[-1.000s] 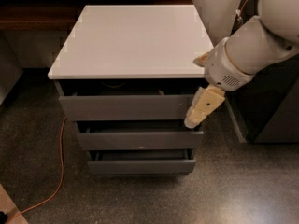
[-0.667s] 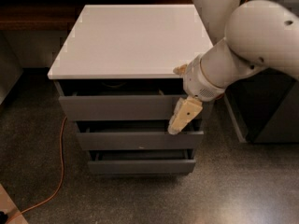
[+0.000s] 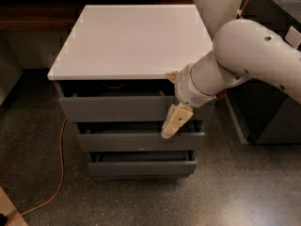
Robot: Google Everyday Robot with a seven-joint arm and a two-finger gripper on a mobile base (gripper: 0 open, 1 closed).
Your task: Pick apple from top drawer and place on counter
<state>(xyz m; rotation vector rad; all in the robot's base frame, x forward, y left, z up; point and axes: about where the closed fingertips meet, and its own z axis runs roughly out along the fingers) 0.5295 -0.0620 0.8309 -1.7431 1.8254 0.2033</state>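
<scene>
The large white arm [image 3: 244,51] has been swung leftward from the right edge of the cabinet over the last second, so that much of the right side of the view is now filled by it. The counter [image 3: 131,41] is seen as a white slab with nothing on it, so no placing has been done. The top drawer [image 3: 113,108] is pulled out only slightly, as it was a second ago, with a dark strip of interior shown under the slab's front edge. The gripper [image 3: 173,124] has been carried left and a little lower; it is now pointed downward in front of the right part of that drawer's face, with its tip over the upper edge of the second drawer [image 3: 136,141]. It is spread open, and nothing is seen to be held. The apple is not visible; it is judged to lie inside the top drawer, behind and above the gripper, so the drawer probably needs pulling out further before any reach.
</scene>
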